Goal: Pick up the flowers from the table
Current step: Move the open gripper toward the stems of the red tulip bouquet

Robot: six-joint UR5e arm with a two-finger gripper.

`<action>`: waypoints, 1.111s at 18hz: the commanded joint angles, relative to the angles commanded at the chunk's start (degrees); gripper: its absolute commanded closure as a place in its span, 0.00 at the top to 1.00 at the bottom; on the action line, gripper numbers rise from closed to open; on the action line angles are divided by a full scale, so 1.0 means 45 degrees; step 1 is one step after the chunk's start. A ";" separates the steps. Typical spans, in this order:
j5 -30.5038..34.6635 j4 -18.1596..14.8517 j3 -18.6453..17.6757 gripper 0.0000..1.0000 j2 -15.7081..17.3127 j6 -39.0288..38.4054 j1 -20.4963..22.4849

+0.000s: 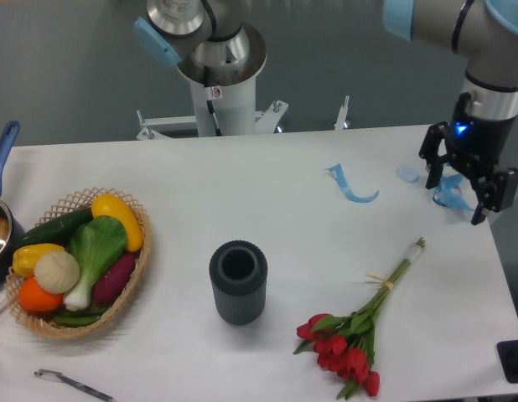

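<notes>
Flowers, basket on table

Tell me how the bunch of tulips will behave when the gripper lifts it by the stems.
The flowers will probably droop at the red heads, since the long thin stems look bendy. The bunch likely stays together, as a thin band ties the stems. It looks light, but slim stems might slip or crush between the fingers of the gripper.

At the left edge a blue-handled pot is cut off, a dark object at the near right corner is only partly in frame, and the arm runs out the top.
</notes>
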 joint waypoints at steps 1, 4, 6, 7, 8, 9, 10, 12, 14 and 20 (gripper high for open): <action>0.0000 0.0000 0.0000 1.00 -0.0039 0.0058 0.0039; 0.0039 0.0097 0.0020 1.00 -0.0137 0.0020 0.0059; 0.0059 0.0176 -0.0019 1.00 -0.0176 -0.0019 0.0039; 0.0078 0.0195 -0.0019 1.00 -0.0215 -0.0058 0.0020; 0.0078 0.0331 -0.0077 1.00 -0.0273 -0.0097 0.0000; 0.0078 0.0564 -0.0155 1.00 -0.0293 -0.0291 0.0020; 0.0078 0.0760 -0.0272 1.00 -0.0294 -0.0621 0.0020; 0.0078 0.1267 -0.0681 1.00 -0.0294 -0.1111 -0.0019; 0.0078 0.2262 -0.1267 1.00 -0.0294 -0.1385 -0.0058; 0.0020 0.2480 -0.1464 1.00 -0.0566 -0.3416 -0.0410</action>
